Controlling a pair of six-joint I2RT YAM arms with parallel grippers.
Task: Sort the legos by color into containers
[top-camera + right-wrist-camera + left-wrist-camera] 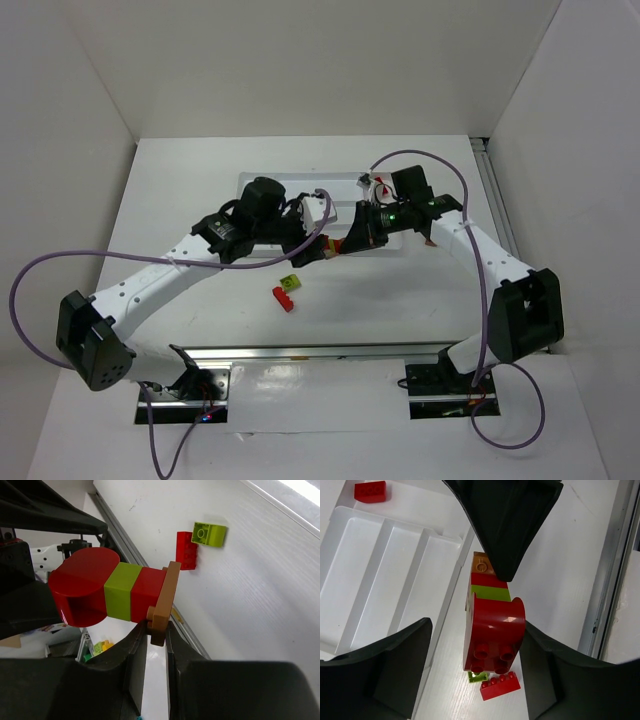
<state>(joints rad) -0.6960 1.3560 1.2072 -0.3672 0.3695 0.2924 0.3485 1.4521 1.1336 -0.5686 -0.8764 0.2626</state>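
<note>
A stack of legos hangs above the table: an orange-brown plate, a red brick, a lime green brick and a rounded red brick. My right gripper is shut on the orange-brown plate's edge. My left gripper is open around the rounded red brick. Its right finger is close against the brick and its left finger stands apart. In the top view both grippers meet at the stack, in front of the white tray of containers.
A loose lime green brick and a red brick lie together on the table below the stack. Another red brick lies inside the tray, at its right end. A metal rail runs along the table edge.
</note>
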